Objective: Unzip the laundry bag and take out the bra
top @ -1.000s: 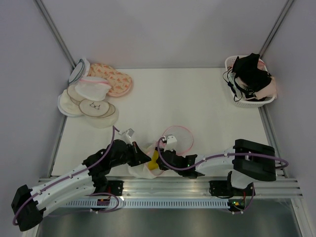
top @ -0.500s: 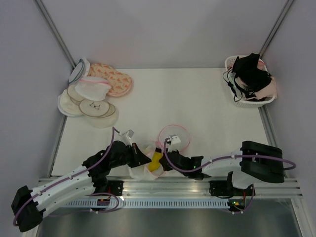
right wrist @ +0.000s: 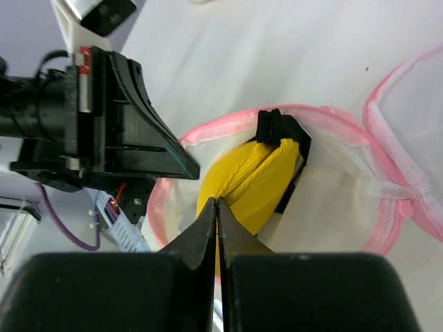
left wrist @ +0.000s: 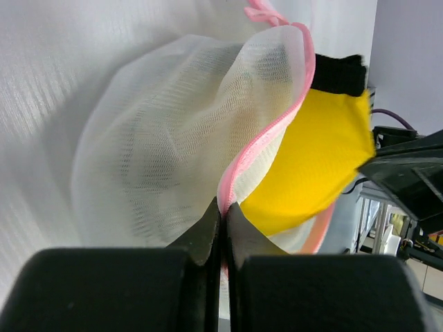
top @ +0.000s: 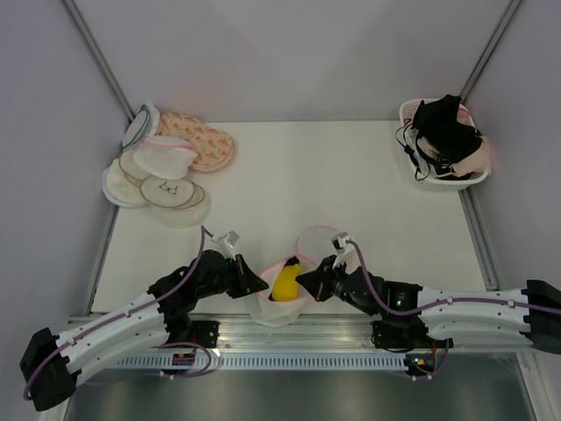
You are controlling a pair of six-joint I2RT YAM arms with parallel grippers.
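Observation:
The laundry bag (top: 273,307), white mesh with a pink zipper rim, lies open at the table's near edge, its round lid (top: 317,242) flopped back. A yellow bra (top: 286,282) with black trim sticks partly out of the opening. My left gripper (top: 251,286) is shut on the bag's pink rim (left wrist: 223,205), with the mesh (left wrist: 152,159) to the left and the bra (left wrist: 311,159) to the right. My right gripper (top: 306,281) is shut on a fold of the bra (right wrist: 256,180) above the open bag (right wrist: 339,187). The left gripper (right wrist: 181,168) faces it across the rim.
A pile of other pouches (top: 166,167), including a peach floral one and a cream disc with a bra drawing, lies at the back left. A white basket (top: 427,181) full of bras stands at the back right. The metal rail (top: 307,333) runs along the near edge.
My right gripper has risen with the bra, so more yellow shows out of the bag. The right arm has moved up and slightly right. The left gripper holds the rim.

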